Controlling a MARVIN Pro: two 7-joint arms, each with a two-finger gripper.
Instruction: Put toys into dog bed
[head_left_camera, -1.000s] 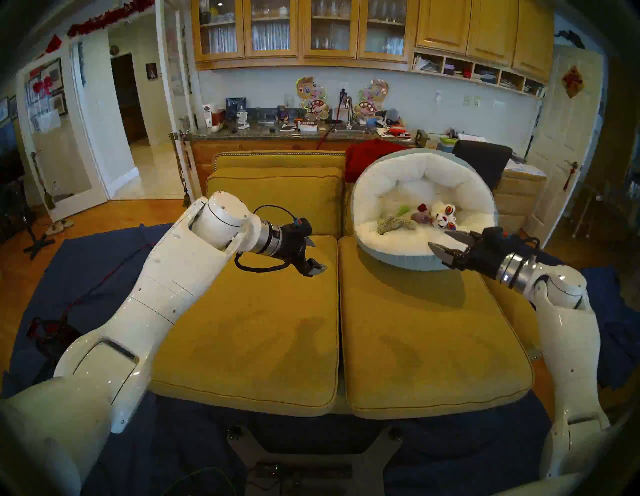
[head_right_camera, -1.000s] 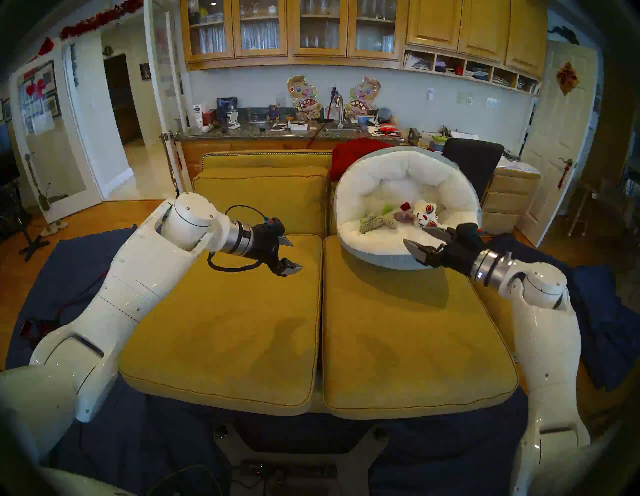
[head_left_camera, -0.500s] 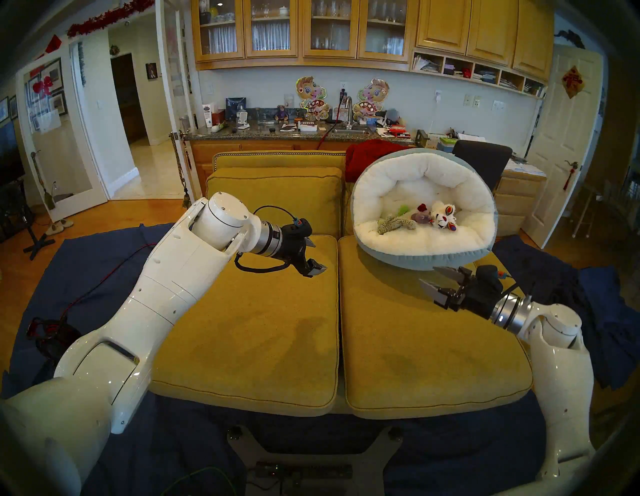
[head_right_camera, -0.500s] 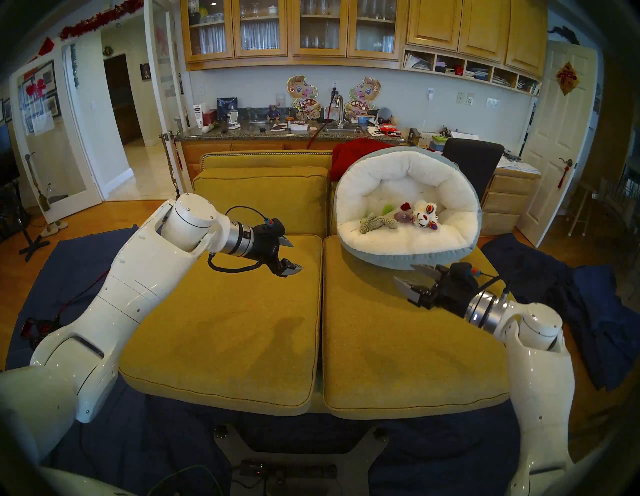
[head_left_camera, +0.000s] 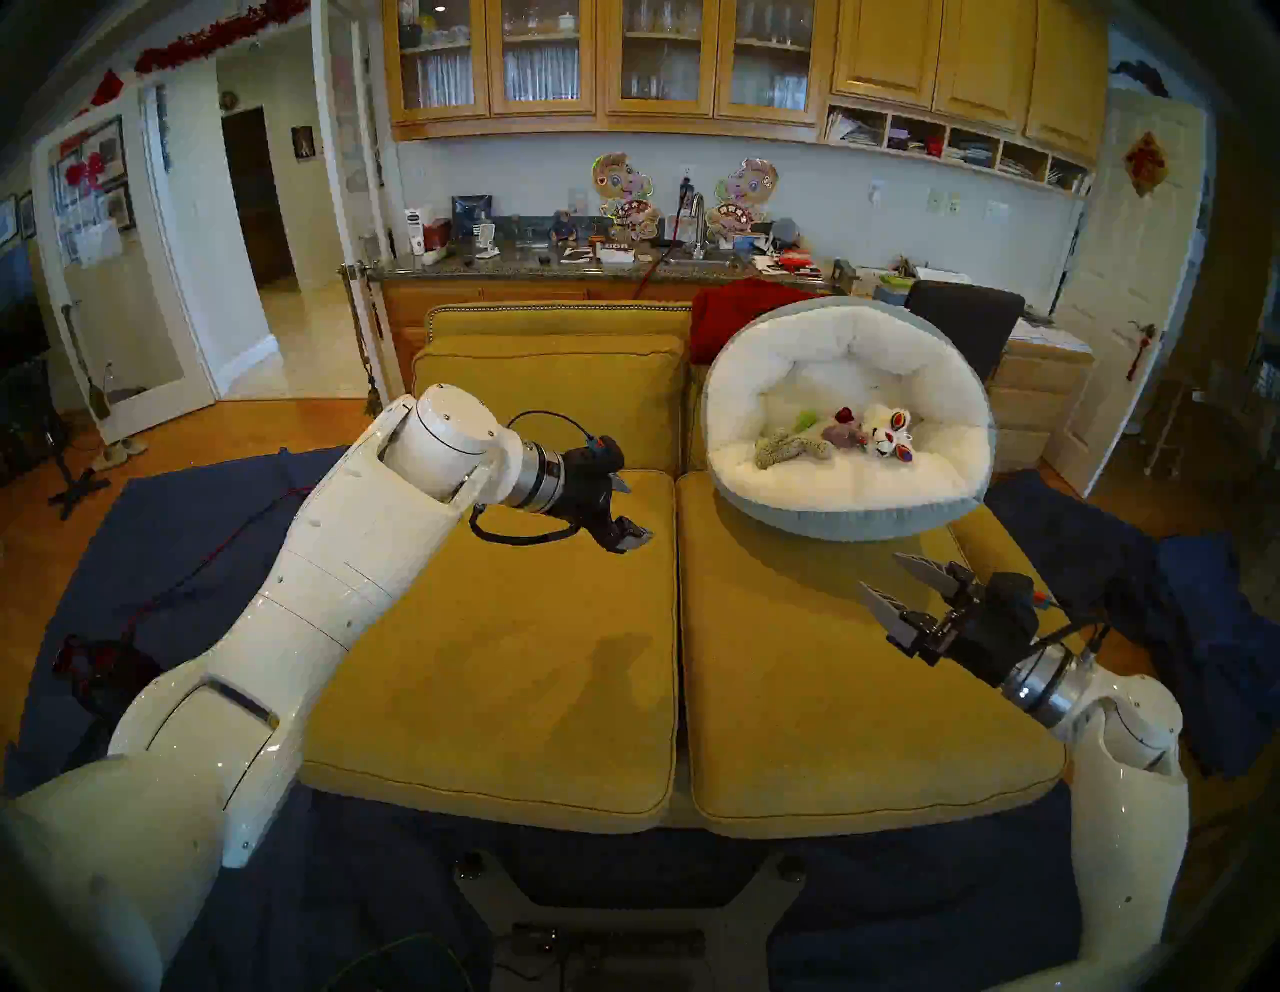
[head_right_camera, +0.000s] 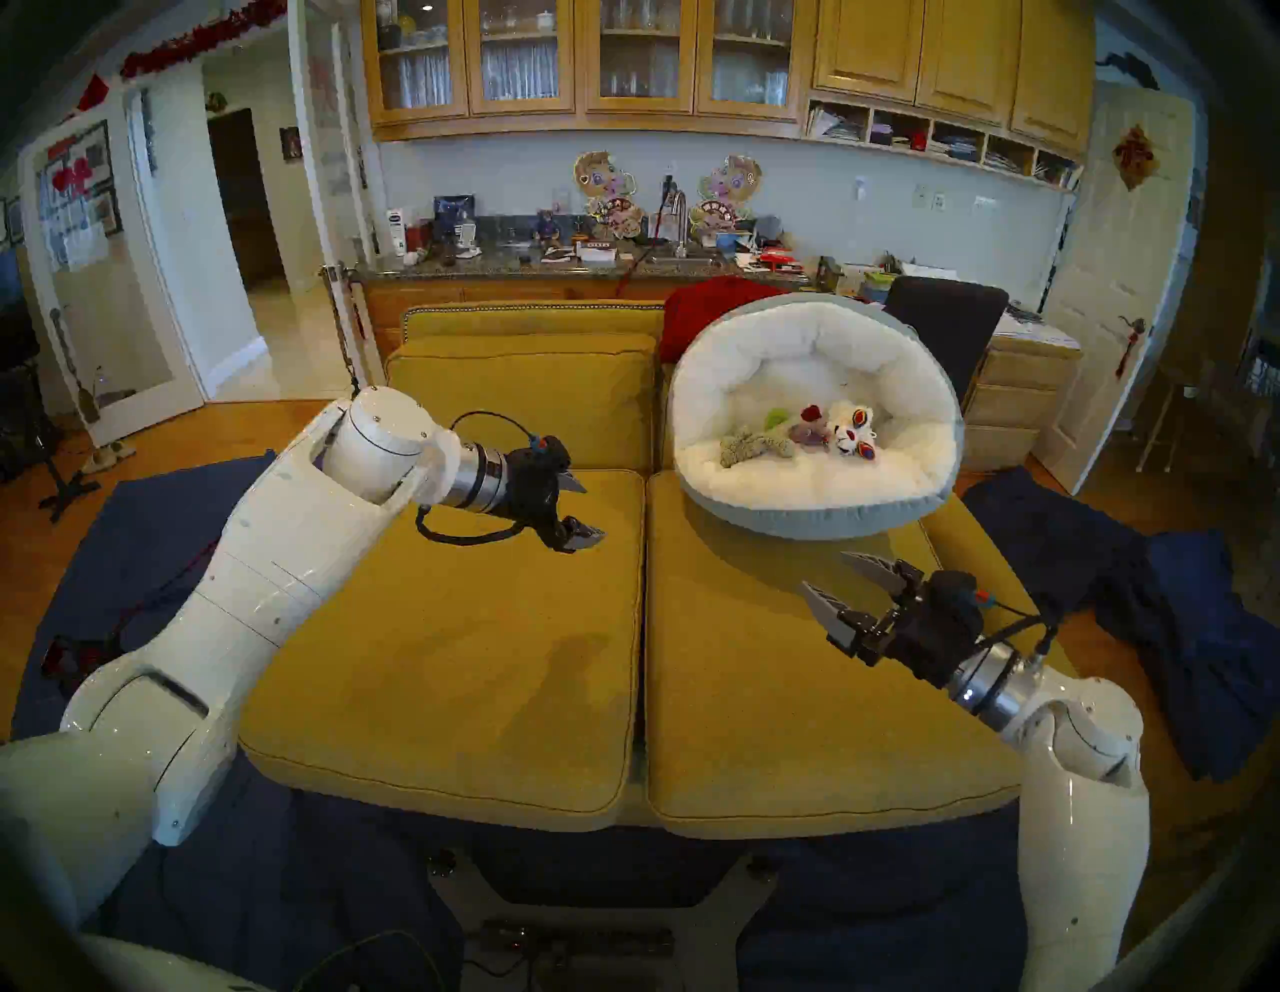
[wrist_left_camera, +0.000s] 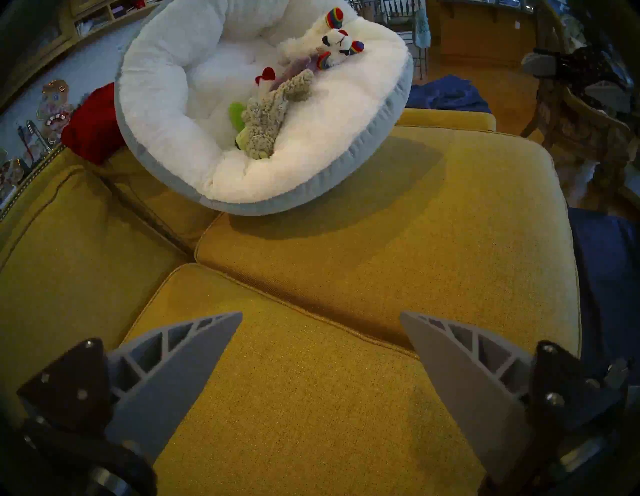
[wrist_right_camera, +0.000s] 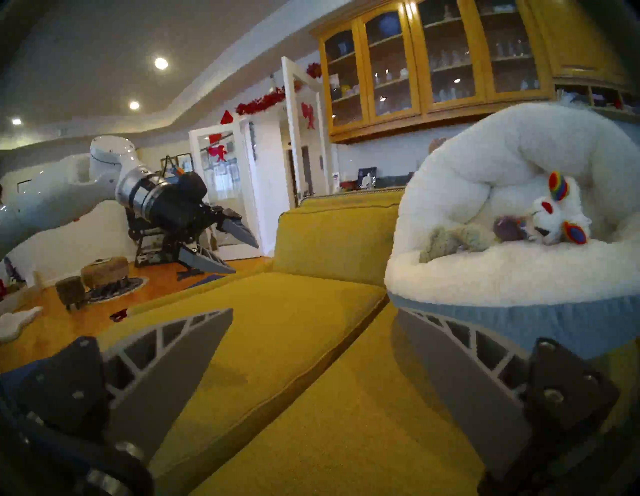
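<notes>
We saw the dog bed (head_left_camera: 852, 516) sitting on the back half of the right seat cushion (head_left_camera: 859, 700) of the mustard sofa, its rear rim propped up against the backrest, and its grey-blue front wall set well back from the cushion's front edge. All visible toys lay together on the white floor of the bed: shaggy beige animal (head_left_camera: 786, 447) at left, lime-green cactus (head_left_camera: 805, 420) just behind it, purple animal (head_left_camera: 842, 434) in the middle, a dark-red-eared toy (head_left_camera: 843, 415) behind that, mostly hidden, and the white lamb with rainbow ears (head_left_camera: 886, 433) at right. They touched or overlapped one another.

The right gripper (head_left_camera: 890, 578) hovered in front of the bed's front wall, apart from it, over the right cushion near its right edge. Its jaws were spread wide and held nothing.

The left gripper (head_left_camera: 627, 512) hung over the back part of the left seat cushion (head_left_camera: 499, 665), near the seam between cushions. Its jaws were also spread wide and empty.

Both cushions' front halves were bare, giving open room. A red cloth (head_left_camera: 727, 322) draped over the backrest just left of the bed. Blue sheets (head_left_camera: 1177, 596) covered the floor beside the sofa's edges.
</notes>
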